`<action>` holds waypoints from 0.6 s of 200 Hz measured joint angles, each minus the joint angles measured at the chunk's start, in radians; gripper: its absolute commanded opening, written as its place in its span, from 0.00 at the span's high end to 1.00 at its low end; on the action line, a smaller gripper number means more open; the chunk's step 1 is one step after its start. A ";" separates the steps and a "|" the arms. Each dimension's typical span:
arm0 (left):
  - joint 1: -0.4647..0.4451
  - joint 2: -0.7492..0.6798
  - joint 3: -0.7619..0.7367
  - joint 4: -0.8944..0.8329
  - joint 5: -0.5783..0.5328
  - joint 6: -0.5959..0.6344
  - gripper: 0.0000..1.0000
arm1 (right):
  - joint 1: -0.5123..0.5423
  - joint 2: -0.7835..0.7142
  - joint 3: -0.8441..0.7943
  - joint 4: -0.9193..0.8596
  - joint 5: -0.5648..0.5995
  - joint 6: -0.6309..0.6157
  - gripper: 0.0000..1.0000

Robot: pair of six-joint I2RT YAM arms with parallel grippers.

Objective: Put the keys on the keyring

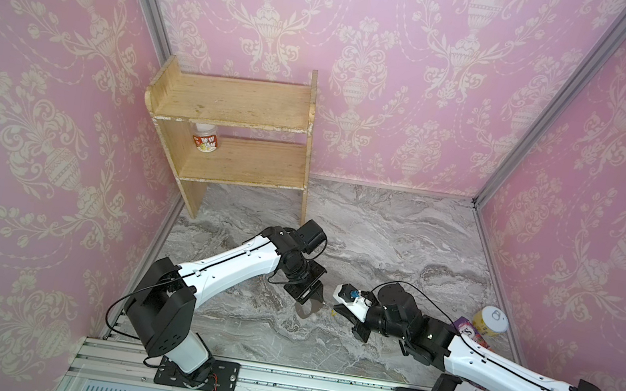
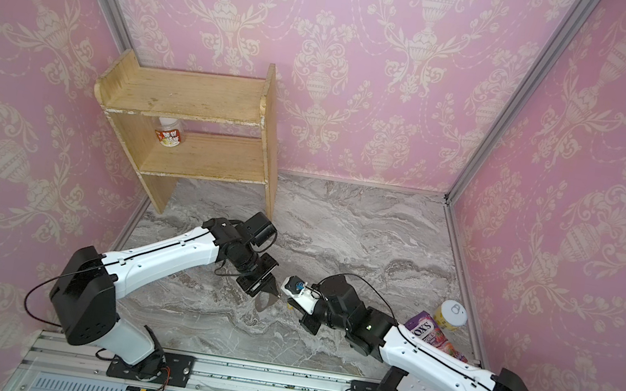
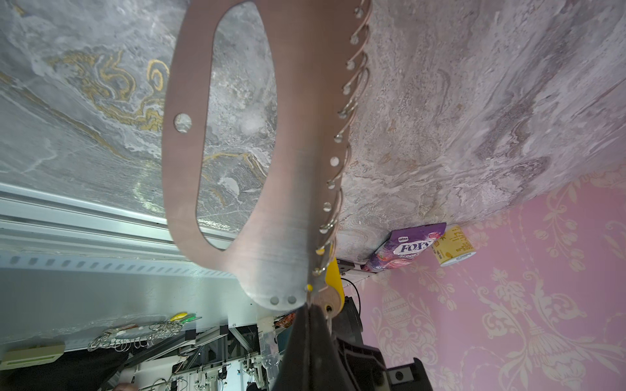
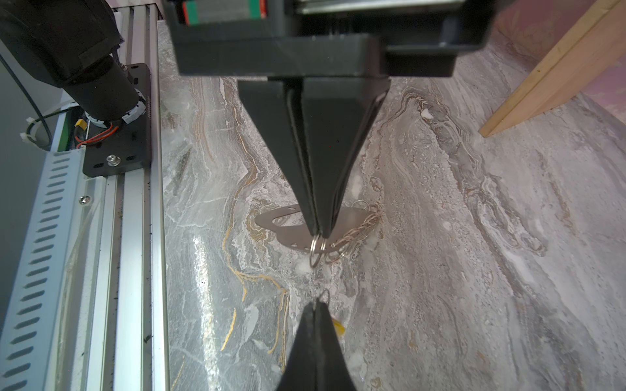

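Near the middle of the marble tabletop [image 1: 381, 236], toward my side of it, both arms have a part in hand and face each other tip to tip. My left gripper [image 4: 318, 233] has its jaws pressed together on one end of the keyring plate [image 3: 288, 237], pinching it at the end of its row of split rings [image 4: 355, 233]. The plate hangs below the fingers, and I cannot tell whether its lower edge rests on the marble. My right gripper [image 4: 316, 304], just to the right, has its jaws squeezed tight on the keys [image 4: 338, 326]. The yellow tag pokes out beside the fingers and a small wire loop stands proud of the tips, but the silver blade is hidden. I judge this to be the threading step: the 2 parts are lined up with a clear gap between loop and ring. The next move calls for a slow, fine advance of the right arm so the loop meets 1 ring's split, with the left arm holding firm. A slight misalignment would only push the ring aside.
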 measured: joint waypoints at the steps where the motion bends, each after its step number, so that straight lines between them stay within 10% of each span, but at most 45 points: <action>1: 0.000 0.001 0.002 -0.001 0.000 0.001 1.00 | 0.000 0.002 0.002 0.000 0.000 0.000 1.00; 120: 0.000 0.037 0.057 -0.057 -0.035 0.090 1.00 | -0.103 0.035 0.057 -0.059 -0.171 0.111 1.00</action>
